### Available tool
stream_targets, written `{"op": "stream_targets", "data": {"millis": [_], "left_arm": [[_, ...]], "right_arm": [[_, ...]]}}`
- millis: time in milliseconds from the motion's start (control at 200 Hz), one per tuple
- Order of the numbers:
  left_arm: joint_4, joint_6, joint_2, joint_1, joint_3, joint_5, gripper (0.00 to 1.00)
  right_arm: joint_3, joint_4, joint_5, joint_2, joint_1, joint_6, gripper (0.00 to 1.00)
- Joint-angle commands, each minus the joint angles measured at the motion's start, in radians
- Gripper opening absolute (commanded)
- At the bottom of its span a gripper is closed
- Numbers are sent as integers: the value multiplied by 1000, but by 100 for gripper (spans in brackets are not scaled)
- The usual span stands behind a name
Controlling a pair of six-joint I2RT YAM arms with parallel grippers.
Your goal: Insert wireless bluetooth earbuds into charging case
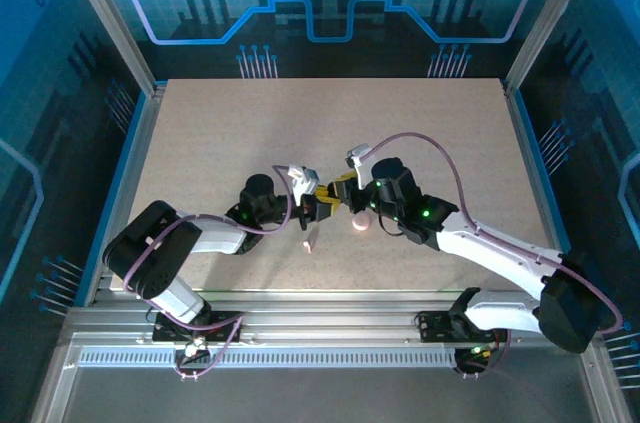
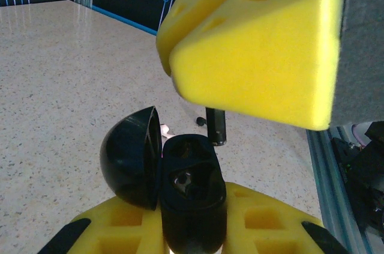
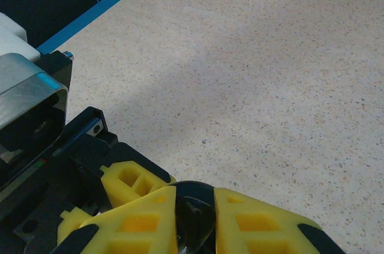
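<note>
My left gripper (image 2: 192,233) is shut on a black charging case (image 2: 192,188), held upright with its round lid (image 2: 129,158) swung open to the left. Its dark sockets face up. Just above the case's far rim hangs the stem of a black earbud (image 2: 216,127), which pokes down from under my right gripper's yellow finger (image 2: 258,56). In the right wrist view my right gripper (image 3: 195,221) is shut on that glossy black earbud (image 3: 197,209). From above, the left gripper (image 1: 318,206) and the right gripper (image 1: 345,193) meet tip to tip at mid table.
A small pink puck (image 1: 358,226) lies on the table just near of the right gripper. A small whitish piece (image 1: 308,241) lies near of the left gripper. The speckled tabletop (image 1: 330,123) stretches away behind the arms, framed by aluminium rails.
</note>
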Motion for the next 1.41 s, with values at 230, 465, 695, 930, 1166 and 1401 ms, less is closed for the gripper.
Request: {"op": "stream_targets", "data": {"millis": [230,465,695,930,1166,1401], "left_arm": [[76,-31,1,-7,-9,38,18],[86,-37,-1,-7,-9,44,18],[84,-37,-1,-7,-9,50,18],[86,-43,-4,-7,-9,56,18],[106,-61,-9,-7,-9,55,18],[131,-74,-13,-7,-13,55,18]], "right_arm": [[-23,41,9,0,22,-14,20],[-22,43,21,8,23,-14,20],[-17,41,40,1,26,-13,20],[-18,42,50,4,30,-13,20],[-15,42,57,15,48,-35,20],[-24,33,58,10,64,-62,19]]}}
